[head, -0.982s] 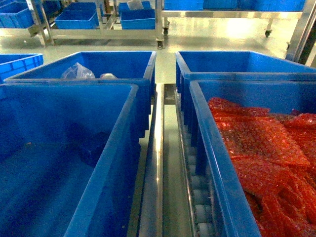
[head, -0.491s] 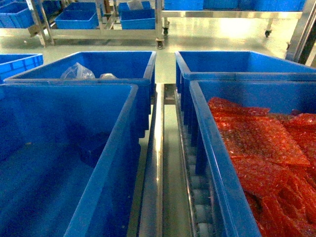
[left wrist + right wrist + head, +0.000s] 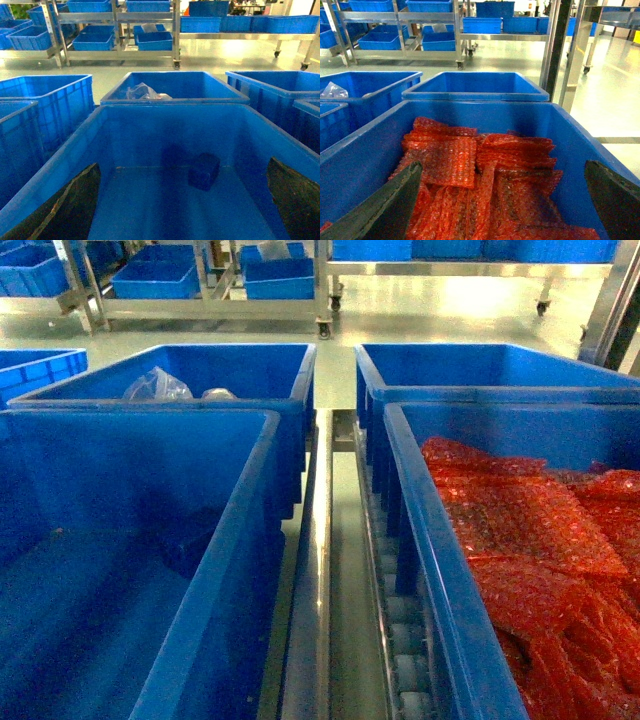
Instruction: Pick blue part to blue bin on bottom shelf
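Note:
The blue part (image 3: 204,171) is a small dark blue block lying on the floor of the near left blue bin (image 3: 75,150), close to its far wall; in the head view the part (image 3: 190,540) shows dimly. My left gripper (image 3: 182,202) hangs open over this bin, short of the part, with nothing between its fingers. Open as well, my right gripper (image 3: 502,200) hovers above the red bubble-wrap bags (image 3: 485,180) in the right bin. Far back, a steel rack's bottom shelf (image 3: 120,54) holds blue bins (image 3: 93,41). Neither gripper shows in the head view.
Further blue bins stand behind, the left one (image 3: 200,375) holding clear plastic bags (image 3: 157,386). A steel rail and white rollers (image 3: 400,640) run between the near bins. More racks with blue bins line the back across a pale green floor (image 3: 440,315).

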